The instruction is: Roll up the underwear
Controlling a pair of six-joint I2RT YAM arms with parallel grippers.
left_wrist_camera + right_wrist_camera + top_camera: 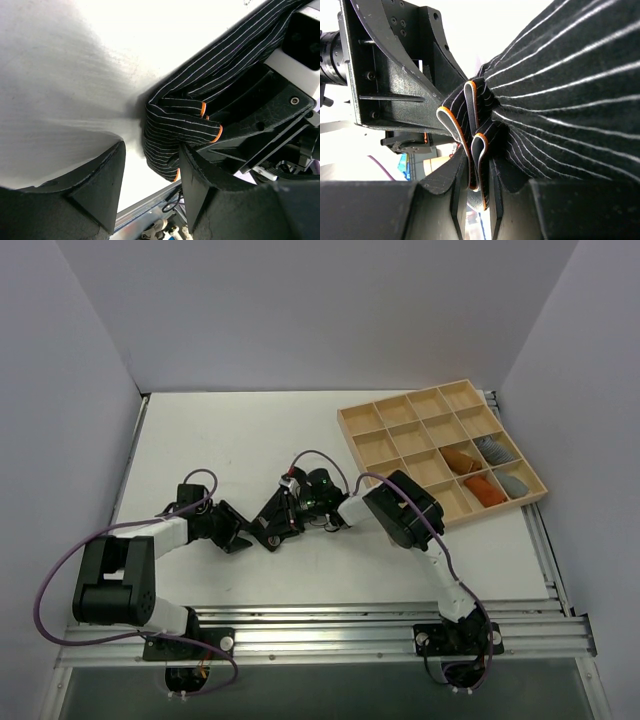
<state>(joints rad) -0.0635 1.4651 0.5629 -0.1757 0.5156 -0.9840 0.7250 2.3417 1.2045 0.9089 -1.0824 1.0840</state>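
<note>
The underwear [272, 522] is black with thin pale pinstripes and orange edge trim, and it lies bunched on the white table between both grippers. In the right wrist view my right gripper [479, 192] is shut on folded edges of the underwear [560, 100], with the fabric fanning out beyond. My left gripper [150, 185] stands open just left of the bunch. The underwear [175, 130] sits ahead of the gap and touches the right finger [200, 195]; bare table shows between the jaws. From above, the left gripper [240, 532] and right gripper [300, 504] face each other across the cloth.
A wooden tray [400, 415] of square compartments stands at the back right, holding orange rolls [460, 457] and grey rolls [490, 448]. White walls enclose the table on three sides. A metal rail [380, 625] runs along the near edge.
</note>
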